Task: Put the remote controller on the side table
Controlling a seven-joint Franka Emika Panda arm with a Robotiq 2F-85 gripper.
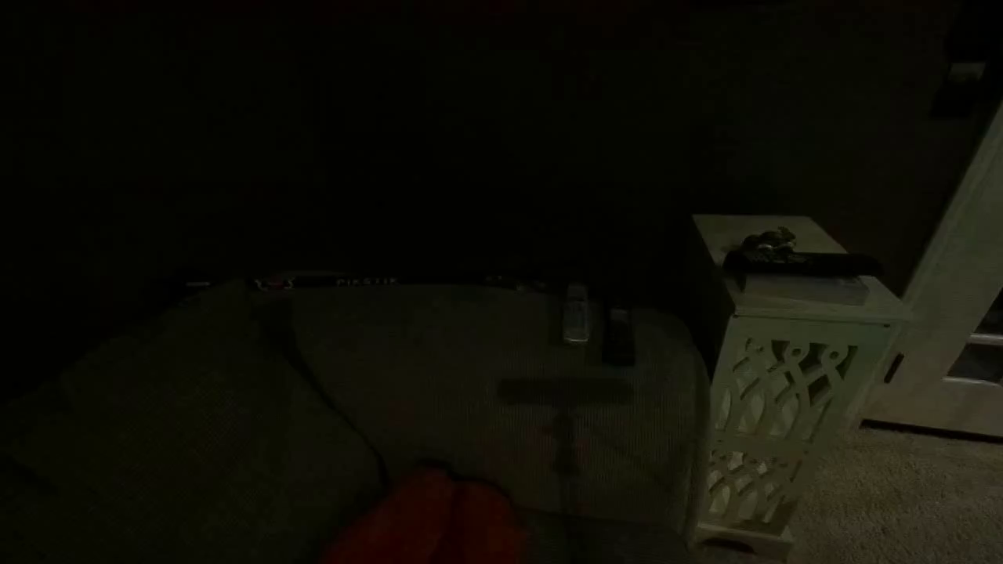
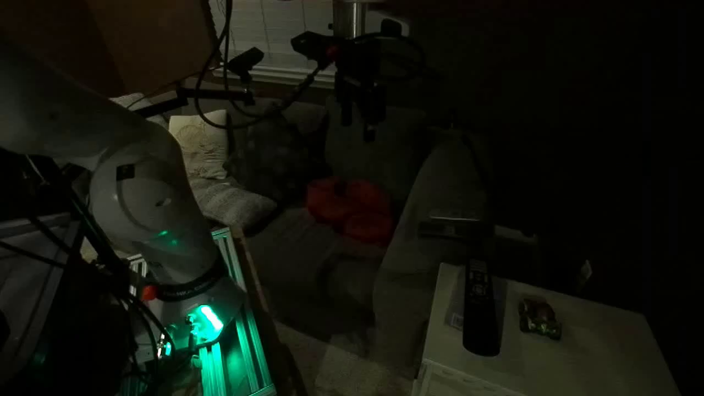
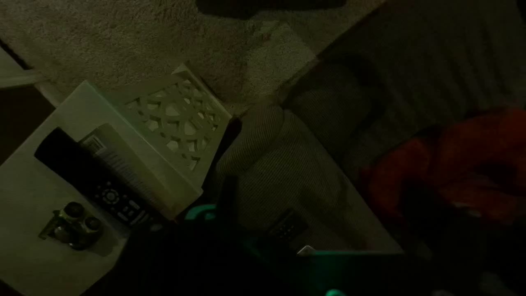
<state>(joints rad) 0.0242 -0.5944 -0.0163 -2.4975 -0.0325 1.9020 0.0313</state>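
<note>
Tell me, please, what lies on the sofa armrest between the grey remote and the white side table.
A slim black remote lies there, beside the grey remote and nearer the white side table, as an exterior view shows.

Heavy gloom, bright green base light (image 2: pixel 211 319), shadows seemingly near-black.

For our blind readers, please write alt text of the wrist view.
A small black remote lies on a dim couch armrest; the white side table beside it holds another black remote and a toy car.
</note>
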